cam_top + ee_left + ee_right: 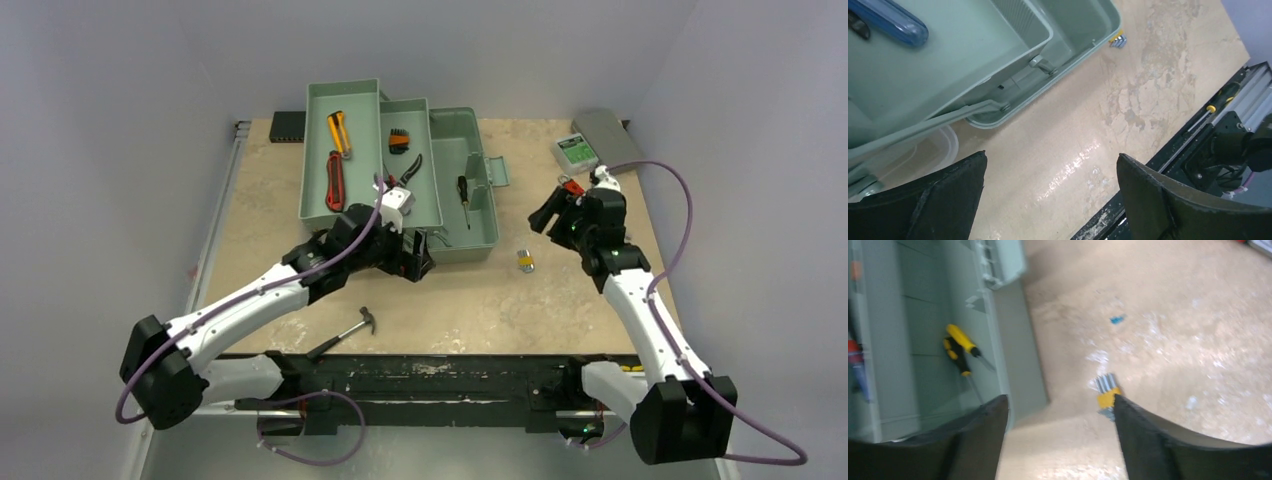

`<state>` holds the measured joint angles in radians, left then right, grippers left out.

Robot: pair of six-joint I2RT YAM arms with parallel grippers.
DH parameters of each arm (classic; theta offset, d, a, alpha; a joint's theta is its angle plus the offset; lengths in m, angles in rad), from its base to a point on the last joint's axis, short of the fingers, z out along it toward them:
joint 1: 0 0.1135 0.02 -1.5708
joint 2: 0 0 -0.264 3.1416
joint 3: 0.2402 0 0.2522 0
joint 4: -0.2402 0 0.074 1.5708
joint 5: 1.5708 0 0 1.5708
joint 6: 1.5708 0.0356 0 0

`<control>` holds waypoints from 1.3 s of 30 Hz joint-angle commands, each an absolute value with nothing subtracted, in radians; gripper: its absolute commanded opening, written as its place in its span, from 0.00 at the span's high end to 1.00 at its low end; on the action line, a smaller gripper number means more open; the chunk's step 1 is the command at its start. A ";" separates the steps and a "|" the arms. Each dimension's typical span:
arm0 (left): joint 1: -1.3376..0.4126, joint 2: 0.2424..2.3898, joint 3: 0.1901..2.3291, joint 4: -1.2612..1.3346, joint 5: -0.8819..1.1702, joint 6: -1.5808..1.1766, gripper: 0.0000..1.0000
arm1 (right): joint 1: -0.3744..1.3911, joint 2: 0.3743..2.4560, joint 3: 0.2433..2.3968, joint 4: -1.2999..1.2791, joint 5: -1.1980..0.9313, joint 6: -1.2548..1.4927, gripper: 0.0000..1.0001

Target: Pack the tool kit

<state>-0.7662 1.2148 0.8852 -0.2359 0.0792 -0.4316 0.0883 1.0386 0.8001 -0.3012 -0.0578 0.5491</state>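
The sage-green toolbox stands open at the back middle with two trays folded out to the left. The trays hold a red knife, a yellow-handled tool, pliers and an orange bit holder. A yellow-and-black screwdriver lies in the main box; it also shows in the right wrist view. My left gripper is open and empty at the box's near corner. My right gripper is open and empty above a yellow hex-key set.
A hammer lies on the table near the front edge. The hex-key set lies right of the box. A flat grey case and a green-labelled item sit at the back right. A black box sits at the back left.
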 commanded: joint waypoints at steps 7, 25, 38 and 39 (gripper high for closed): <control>-0.935 1.071 0.862 -0.279 0.032 -0.395 0.02 | 0.059 1.276 0.725 -0.224 -0.052 0.598 0.66; -0.994 1.178 0.750 -0.038 0.058 -0.493 0.04 | 0.172 1.647 0.918 -0.439 0.158 0.411 0.47; -0.991 0.966 0.814 -0.246 -0.114 -0.415 0.01 | 0.269 1.650 0.861 -0.522 0.193 0.454 0.64; -0.991 0.960 0.820 -0.258 -0.121 -0.413 0.01 | 0.283 1.644 0.852 -0.524 0.183 0.463 0.64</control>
